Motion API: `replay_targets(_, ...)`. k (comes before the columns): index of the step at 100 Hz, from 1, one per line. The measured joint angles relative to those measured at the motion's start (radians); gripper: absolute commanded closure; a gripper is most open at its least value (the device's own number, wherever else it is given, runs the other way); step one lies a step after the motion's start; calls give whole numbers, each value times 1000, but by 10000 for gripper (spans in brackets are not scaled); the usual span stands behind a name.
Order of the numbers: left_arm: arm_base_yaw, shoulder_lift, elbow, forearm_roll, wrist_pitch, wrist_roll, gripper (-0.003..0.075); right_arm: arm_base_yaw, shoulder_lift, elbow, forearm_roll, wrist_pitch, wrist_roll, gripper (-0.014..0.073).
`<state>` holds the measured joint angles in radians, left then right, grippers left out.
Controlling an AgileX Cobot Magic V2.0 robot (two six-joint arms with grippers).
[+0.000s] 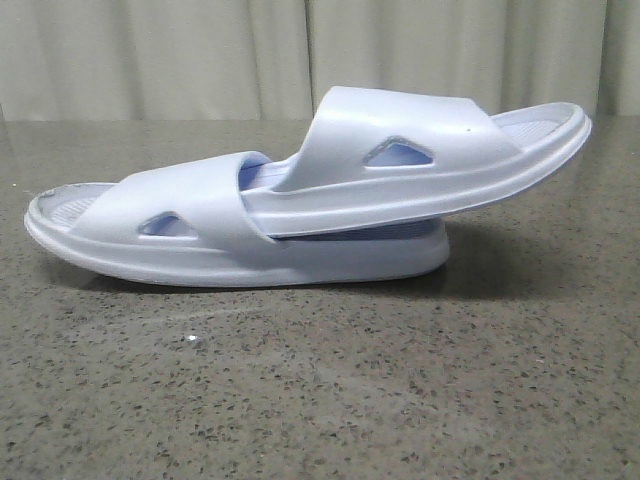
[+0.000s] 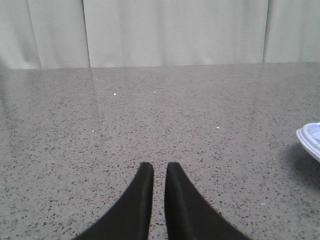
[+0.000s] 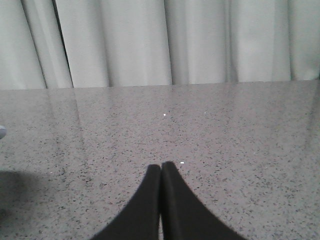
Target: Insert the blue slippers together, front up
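Two pale blue slippers lie joined on the table in the front view. The lower slipper [image 1: 200, 235] rests flat. The upper slipper [image 1: 400, 160] has one end pushed under the lower one's strap, and its other end is raised to the right. A slipper edge shows in the left wrist view [image 2: 311, 140], and a sliver shows in the right wrist view [image 3: 1, 131]. My left gripper [image 2: 159, 167] is empty, with only a thin gap between its fingers, low over bare table. My right gripper [image 3: 161, 166] is shut and empty, its fingers touching. Neither gripper shows in the front view.
The speckled grey stone table [image 1: 320, 400] spreads in front of and around the slippers. A pale pleated curtain [image 1: 200, 50] hangs behind the table's far edge.
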<state>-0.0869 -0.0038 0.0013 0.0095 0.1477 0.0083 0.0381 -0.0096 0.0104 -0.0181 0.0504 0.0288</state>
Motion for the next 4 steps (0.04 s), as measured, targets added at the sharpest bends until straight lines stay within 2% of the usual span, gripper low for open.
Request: replay_targets(4, 0, 0, 0, 0, 0, 0, 704, 0, 0, 0, 0, 0, 0, 701)
